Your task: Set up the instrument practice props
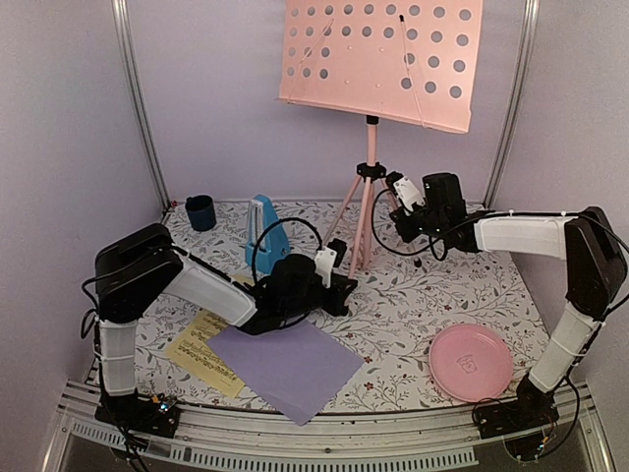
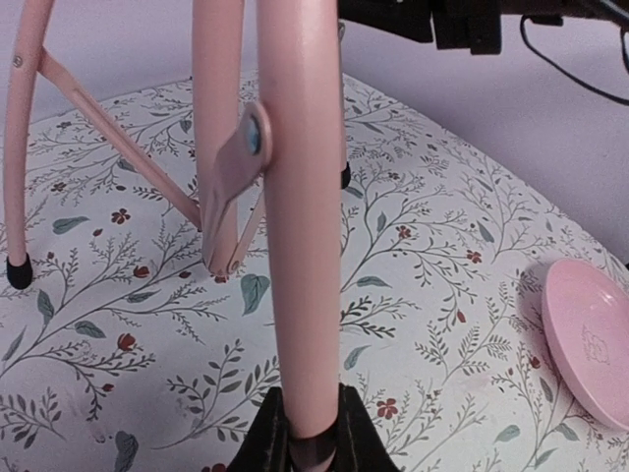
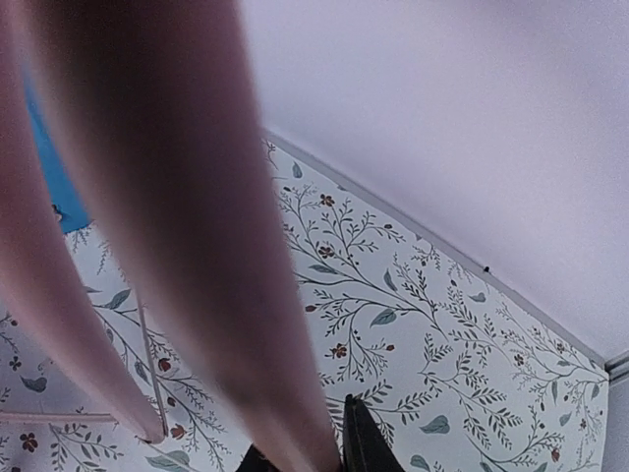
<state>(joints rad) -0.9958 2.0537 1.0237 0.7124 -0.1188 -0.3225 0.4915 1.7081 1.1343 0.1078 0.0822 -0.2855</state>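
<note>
Pink tubing sits between the dark fingers [image 2: 359, 441] of the left gripper [image 2: 313, 438], which is clamped on one leg of the music stand [image 2: 300, 197]. The right gripper [image 3: 307, 454] pinches another leg. From above, the stand rises at centre frame, with the metronome [image 1: 263, 231] to its left and the lavender sheet [image 1: 285, 366] and yellow sheet [image 1: 201, 354] lower left, all on a floral cloth [image 1: 413, 295] before lilac walls [image 1: 59, 118].

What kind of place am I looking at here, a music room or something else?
Probably a small robot test booth: a left arm and right arm bolted to a rail, plain walls framed by metal posts, and a pink music stand and metronome on a flowered cloth.
</note>
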